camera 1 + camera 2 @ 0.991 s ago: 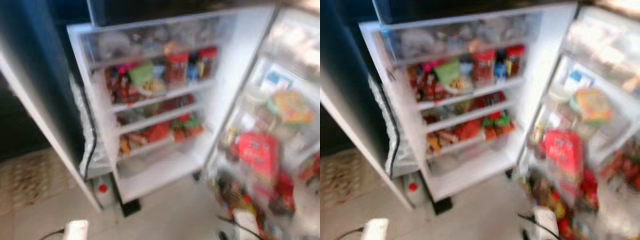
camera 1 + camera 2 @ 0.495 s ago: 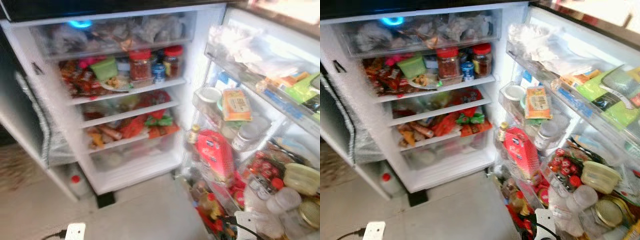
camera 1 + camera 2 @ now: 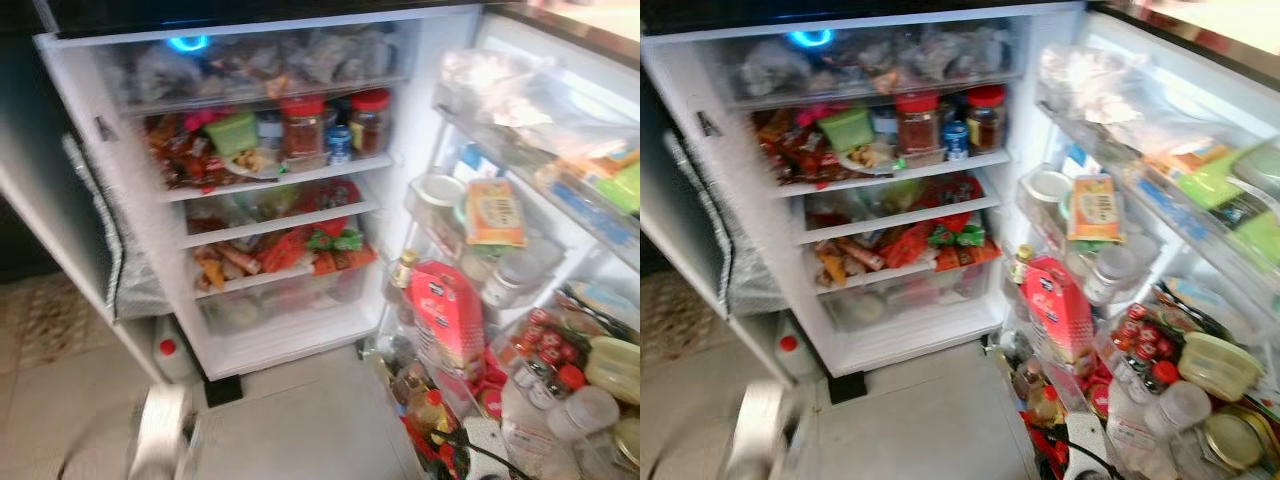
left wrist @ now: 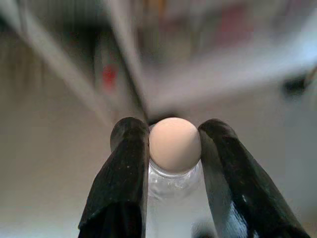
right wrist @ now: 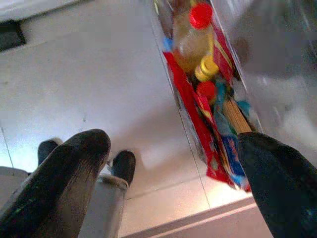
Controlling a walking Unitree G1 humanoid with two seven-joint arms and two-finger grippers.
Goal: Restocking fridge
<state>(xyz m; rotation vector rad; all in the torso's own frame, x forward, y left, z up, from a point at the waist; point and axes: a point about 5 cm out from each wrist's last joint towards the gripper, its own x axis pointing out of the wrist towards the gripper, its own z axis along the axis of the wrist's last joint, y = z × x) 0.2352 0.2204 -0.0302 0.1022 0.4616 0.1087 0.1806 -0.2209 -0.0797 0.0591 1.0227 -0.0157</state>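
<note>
Left gripper (image 4: 171,148): clamped on the neck of a clear bottle (image 4: 171,191) with a round beige cap (image 4: 174,144); seen blurred and low at the robot's left before the fridge
Right gripper (image 5: 173,173): fingers spread wide apart, holding nothing, above the pale floor (image 5: 99,84) beside the lowest door rack
Fridge (image 3: 130,250): open, shelves crowded with red-lidded jars (image 3: 302,125) and packets
Door racks (image 3: 1120,200): packed; red carton (image 3: 1060,310), small bottles
</note>
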